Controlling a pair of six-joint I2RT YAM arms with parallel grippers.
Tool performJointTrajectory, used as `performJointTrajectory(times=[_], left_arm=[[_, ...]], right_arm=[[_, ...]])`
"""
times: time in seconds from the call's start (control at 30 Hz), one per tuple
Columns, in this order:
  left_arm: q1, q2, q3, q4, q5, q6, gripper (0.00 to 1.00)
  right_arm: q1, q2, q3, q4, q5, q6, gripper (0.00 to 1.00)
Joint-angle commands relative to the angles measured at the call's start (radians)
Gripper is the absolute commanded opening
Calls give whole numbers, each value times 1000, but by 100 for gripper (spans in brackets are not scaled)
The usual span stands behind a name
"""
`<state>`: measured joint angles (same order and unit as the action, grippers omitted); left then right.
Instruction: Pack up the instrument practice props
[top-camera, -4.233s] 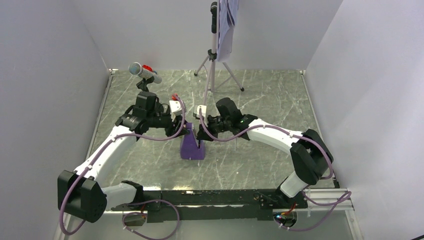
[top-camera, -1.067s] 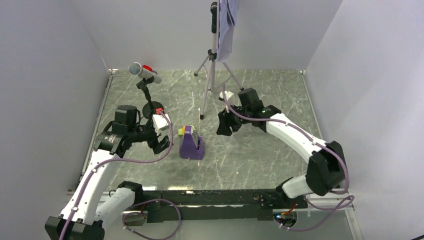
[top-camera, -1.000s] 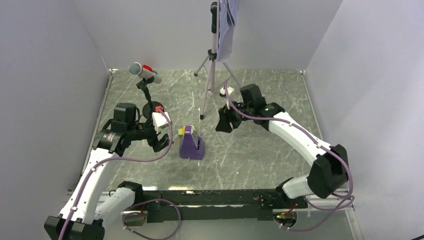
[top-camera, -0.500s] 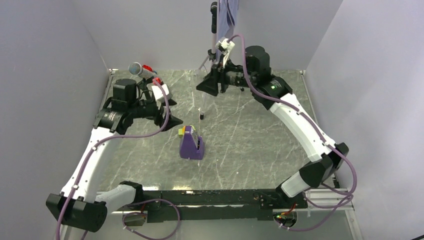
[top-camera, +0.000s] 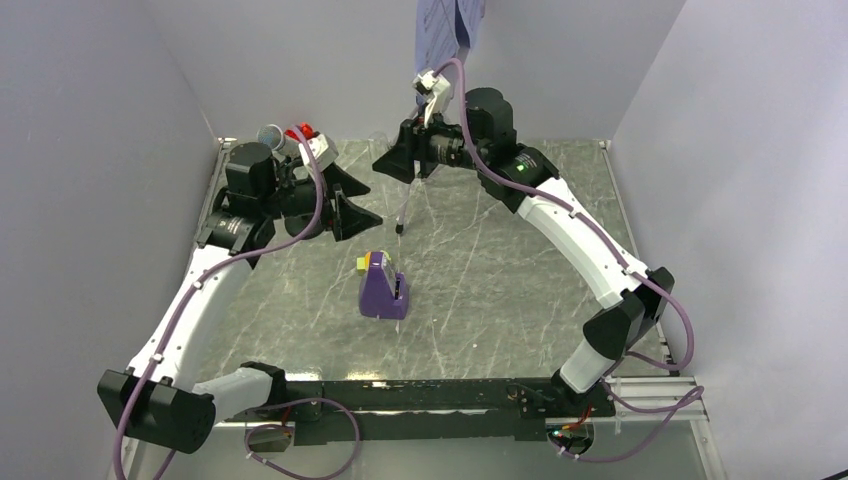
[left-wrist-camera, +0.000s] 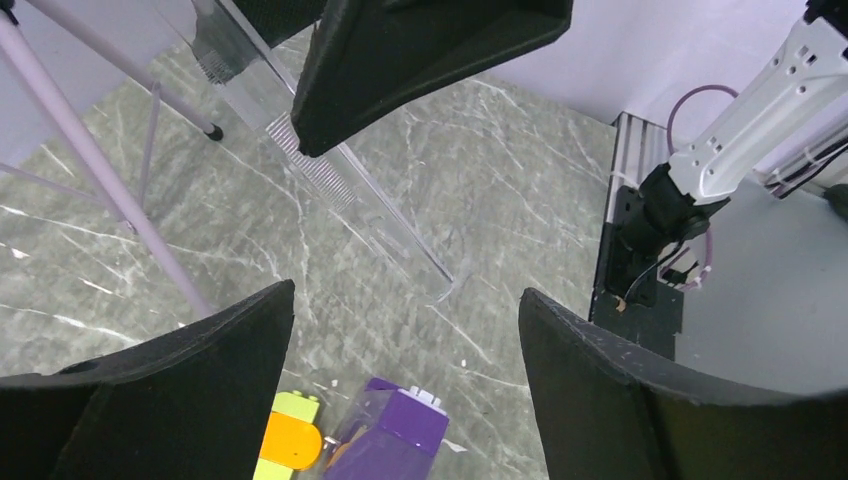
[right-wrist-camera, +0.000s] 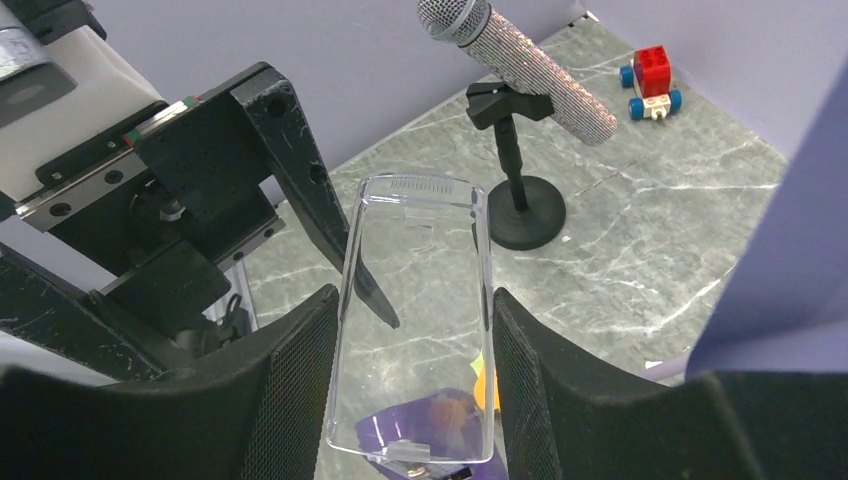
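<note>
Rear left, the microphone (top-camera: 270, 134) stands behind the left claw (top-camera: 356, 198), which is spread wide and empty. The purple metronome (top-camera: 382, 290) and block (top-camera: 366, 260) sit mid-table. The right claw (top-camera: 392, 166) pinches a clear plastic case (right-wrist-camera: 415, 320), raised below the sheet-music pages (top-camera: 442, 20).

The purple wedge metronome (top-camera: 383, 292) is standing upright near the middle of the tabletop (top-camera: 500, 290). The small orange and yellow-green block (top-camera: 366, 261) is lying just beside it, on its far left side. The silver microphone (right-wrist-camera: 520, 55) is sitting tilted on its black round-base stand (right-wrist-camera: 525, 215) at the far left. The music stand (left-wrist-camera: 100, 155) is standing at the back on thin pale legs, and the white pages (top-camera: 440, 20) are hanging at its top.
</note>
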<state>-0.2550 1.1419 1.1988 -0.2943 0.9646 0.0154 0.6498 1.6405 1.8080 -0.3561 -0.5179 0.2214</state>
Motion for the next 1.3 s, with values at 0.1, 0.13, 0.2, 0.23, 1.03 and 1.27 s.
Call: performJointTrajectory(times=[0.1,0.13,0.2,0.23,1.03,1.27], left_arm=[[-4,8,-43,169,44,-184,82],[-3,8,-47,174,41,-186,81],[-4,7,-57,187,35,-198,79],[-4,6,-61,202,39,-207,79],[54,-105,-178,193,52,-179,86],[16,-53,-187,265,22,-290,91]], right_arm=[[1,8,17,-13,64,60,0],[2,3,13,-16,67,57,0],[2,-9,2,-20,74,54,0],[2,-17,-6,-20,74,52,0],[6,-148,-184,-18,12,43,0],[15,-133,-144,-67,196,144,0]])
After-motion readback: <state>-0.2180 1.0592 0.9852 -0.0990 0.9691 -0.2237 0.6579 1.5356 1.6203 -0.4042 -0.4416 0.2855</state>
